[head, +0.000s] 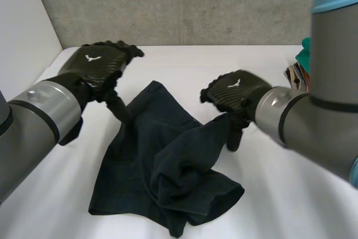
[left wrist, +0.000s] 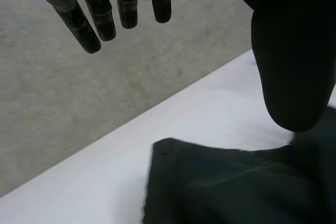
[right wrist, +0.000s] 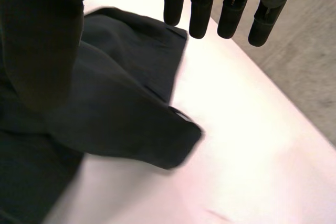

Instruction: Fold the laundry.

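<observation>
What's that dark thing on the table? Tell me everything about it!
Those are dark shorts of soft fabric, lying crumpled on the white table. One side lies flat; the other is bunched and folded over, with a leg opening showing. The left robot hand and right robot hand, both open, are over the far edge.

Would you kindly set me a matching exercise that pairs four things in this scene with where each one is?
Things:
1. left hand
2. right hand
3. dark garment
4. teal object

Places:
A. at the far right edge of the table
B. at the garment's far left edge
C. lying rumpled in the middle of the table
D. at the garment's right edge

Pairs: 1-B, 2-D, 3-C, 4-A
</observation>
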{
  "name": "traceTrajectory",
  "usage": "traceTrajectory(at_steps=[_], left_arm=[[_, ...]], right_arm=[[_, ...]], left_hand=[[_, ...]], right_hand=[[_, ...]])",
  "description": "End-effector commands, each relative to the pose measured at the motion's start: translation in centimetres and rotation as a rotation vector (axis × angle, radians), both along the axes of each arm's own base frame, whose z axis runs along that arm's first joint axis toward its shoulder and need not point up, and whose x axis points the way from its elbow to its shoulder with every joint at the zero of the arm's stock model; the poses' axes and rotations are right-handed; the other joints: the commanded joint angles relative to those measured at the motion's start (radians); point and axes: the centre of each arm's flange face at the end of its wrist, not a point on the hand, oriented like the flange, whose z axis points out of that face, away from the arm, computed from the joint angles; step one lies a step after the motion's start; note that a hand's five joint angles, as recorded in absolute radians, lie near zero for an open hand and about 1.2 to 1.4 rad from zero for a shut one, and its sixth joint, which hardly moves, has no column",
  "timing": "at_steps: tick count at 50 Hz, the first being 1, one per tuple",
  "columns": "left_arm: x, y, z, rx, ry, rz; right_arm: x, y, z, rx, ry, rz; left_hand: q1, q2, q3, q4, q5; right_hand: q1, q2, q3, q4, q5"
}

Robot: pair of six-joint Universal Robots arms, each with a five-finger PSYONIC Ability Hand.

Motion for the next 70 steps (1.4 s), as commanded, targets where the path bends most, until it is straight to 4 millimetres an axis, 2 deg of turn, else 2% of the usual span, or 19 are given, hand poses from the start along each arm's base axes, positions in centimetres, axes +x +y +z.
traceTrajectory(at_steps=[1, 11, 20, 23, 24, 25, 26, 29, 34, 39, 46, 49, 52, 56, 59, 61, 64, 65, 70], left_arm=[[-2.4, 2.4, -0.3, 0.075, -0.014, -0.089], [-5.8, 6.0, -6.2, 0.285, -0.175, -0.134], [-7.4, 6.1, -11.6, 0.380, -0.268, -0.026], [-7.8, 5.8, -12.2, 0.377, -0.284, -0.012], [-7.9, 5.8, -12.2, 0.370, -0.283, -0.011], [-7.9, 5.5, -11.9, 0.353, -0.278, 0.003], [-8.0, 5.2, -11.7, 0.341, -0.270, 0.012], [-8.3, 4.0, -9.2, 0.234, -0.199, 0.046], [-8.3, 1.3, -3.4, 0.013, -0.109, 0.058], [-8.0, -2.4, 3.0, -0.285, -0.075, 0.007], [-7.9, -7.2, 10.1, -0.696, 0.078, 0.008], [-8.1, -8.0, 10.7, -0.768, 0.113, -0.014], [-8.3, -8.9, 9.6, -0.779, 0.106, -0.055], [-8.1, -9.6, 5.0, -0.650, 0.025, -0.107], [-7.8, -9.4, 0.0, -0.505, -0.057, -0.153], [-7.7, -8.7, -3.8, -0.403, -0.113, -0.194], [-7.4, -8.2, -7.3, -0.316, -0.168, -0.223], [-7.0, -7.8, -9.3, -0.264, -0.201, -0.231], [-6.1, -6.6, -12.3, -0.172, -0.267, -0.224]], right_arm=[[-1.3, -3.0, -0.5, -0.126, 0.106, 0.010], [-0.8, -6.5, -6.5, -0.133, 0.081, 0.067], [1.3, -6.9, -12.1, -0.043, -0.057, 0.037], [2.0, -6.7, -13.6, -0.013, -0.085, 0.028], [2.1, -6.8, -13.8, -0.014, -0.092, 0.025], [2.3, -7.0, -13.9, -0.020, -0.106, 0.022], [2.3, -7.1, -13.8, -0.027, -0.112, 0.018], [2.4, -8.1, -12.1, -0.085, -0.152, -0.003], [2.2, -8.7, -6.5, -0.188, -0.252, -0.042], [1.5, -8.7, 1.5, -0.330, -0.437, -0.123], [1.0, -9.5, 6.7, -0.489, -0.689, -0.220], [1.4, -9.6, 7.0, -0.538, -0.737, -0.222], [1.6, -9.2, 6.2, -0.550, -0.718, -0.221], [1.2, -8.7, 3.3, -0.496, -0.604, -0.227], [0.8, -8.1, 0.0, -0.411, -0.493, -0.224], [0.5, -7.6, -3.1, -0.325, -0.409, -0.216], [0.4, -7.0, -6.1, -0.245, -0.333, -0.197], [0.2, -6.8, -7.8, -0.206, -0.288, -0.192], [-0.4, -6.8, -11.2, -0.137, -0.194, -0.195]], left_hand=[[-0.020, -0.030, -0.037, -0.029, -0.049], [-0.020, -0.030, -0.037, -0.029, -0.049], [-0.020, -0.030, -0.037, -0.029, -0.049], [0.006, -0.004, -0.011, -0.003, -0.023], [0.152, 0.142, 0.136, 0.144, 0.123], [0.502, 0.493, 0.486, 0.494, 0.473], [0.677, 0.668, 0.661, 0.669, 0.648], [1.199, 1.189, 1.183, 1.191, 1.170], [1.201, 1.192, 1.185, 1.193, 1.172], [1.201, 1.192, 1.185, 1.193, 1.172], [1.201, 1.192, 1.185, 1.193, 1.172], [1.201, 1.192, 1.185, 1.193, 1.172], [1.201, 1.192, 1.185, 1.193, 1.172], [1.201, 1.192, 1.185, 1.193, 1.172], [1.190, 1.180, 1.174, 1.181, 1.161], [0.966, 0.956, 0.949, 0.957, 0.936], [0.698, 0.688, 0.681, 0.689, 0.669], [0.482, 0.472, 0.465, 0.473, 0.453], [0.101, 0.091, 0.085, 0.092, 0.072]], right_hand=[[-0.007, -0.016, 0.014, 0.018, 0.035], [-0.136, -0.145, -0.115, -0.111, -0.094], [-0.122, -0.131, -0.100, -0.097, -0.079], [0.220, 0.211, 0.242, 0.245, 0.263], [0.440, 0.431, 0.461, 0.465, 0.482], [0.919, 0.910, 0.940, 0.944, 0.961], [1.060, 1.052, 1.082, 1.086, 1.103], [1.062, 1.053, 1.083, 1.087, 1.104], [1.062, 1.053, 1.083, 1.087, 1.104], [1.062, 1.053, 1.083, 1.087, 1.104], [1.062, 1.053, 1.083, 1.087, 1.104], [1.062, 1.053, 1.083, 1.087, 1.104], [1.062, 1.053, 1.083, 1.087, 1.104], [1.062, 1.053, 1.083, 1.087, 1.104], [1.062, 1.053, 1.083, 1.087, 1.104], [1.062, 1.053, 1.083, 1.087, 1.104], [1.062, 1.053, 1.083, 1.087, 1.104], [1.062, 1.053, 1.083, 1.087, 1.104], [1.062, 1.053, 1.083, 1.087, 1.104]])
